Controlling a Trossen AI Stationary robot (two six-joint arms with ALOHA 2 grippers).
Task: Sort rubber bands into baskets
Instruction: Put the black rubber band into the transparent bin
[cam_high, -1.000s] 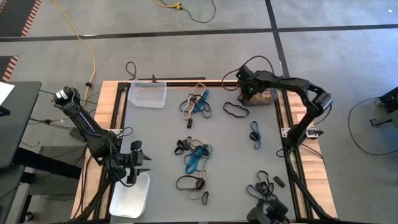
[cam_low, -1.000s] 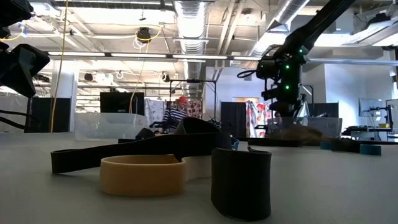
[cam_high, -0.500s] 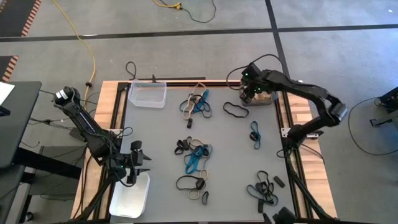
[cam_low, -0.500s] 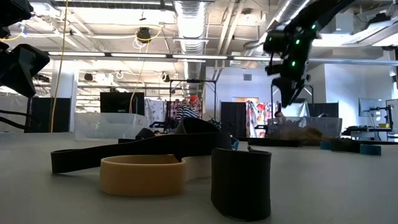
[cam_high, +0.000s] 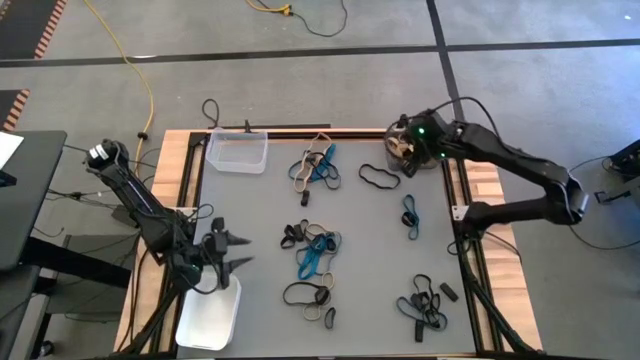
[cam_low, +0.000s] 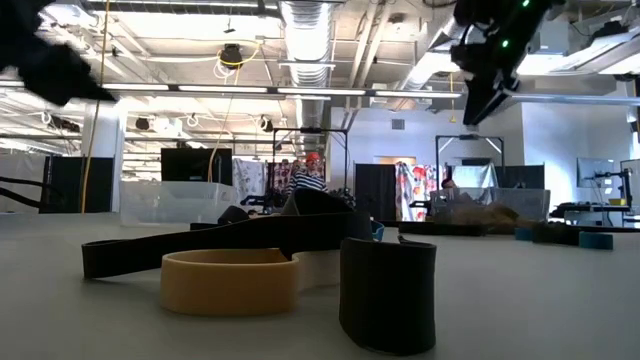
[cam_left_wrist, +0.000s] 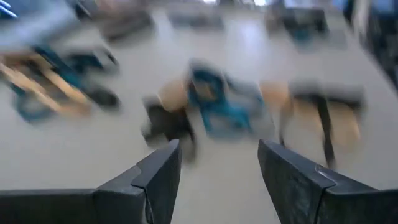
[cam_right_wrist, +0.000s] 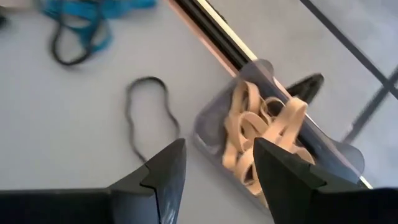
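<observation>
Rubber bands lie in loose clusters on the grey table: teal, tan and black ones (cam_high: 318, 168) at the far middle, more (cam_high: 315, 248) in the centre, black ones (cam_high: 422, 305) near right. A single black loop (cam_high: 379, 178) lies beside the dark grey basket (cam_high: 428, 158), which holds tan bands (cam_right_wrist: 273, 130). My right gripper (cam_high: 400, 148) hangs open, high above that basket, holding nothing. My left gripper (cam_high: 240, 252) is open and empty at the near left, above the white basket (cam_high: 210, 315), pointing toward the centre cluster (cam_left_wrist: 217, 106). The clear basket (cam_high: 238, 152) stands far left.
Wooden rails (cam_high: 478, 190) frame the table on both sides, with a dark bar along its far edge. A tan band (cam_low: 230, 282) and a black band (cam_low: 388, 292) lie close to the low camera. Open grey table lies between the clusters.
My right gripper has risen well above the dark grey basket, its arm swinging out toward the table's right edge. My left gripper has turned at the wrist and tipped upward while staying over the same place.
</observation>
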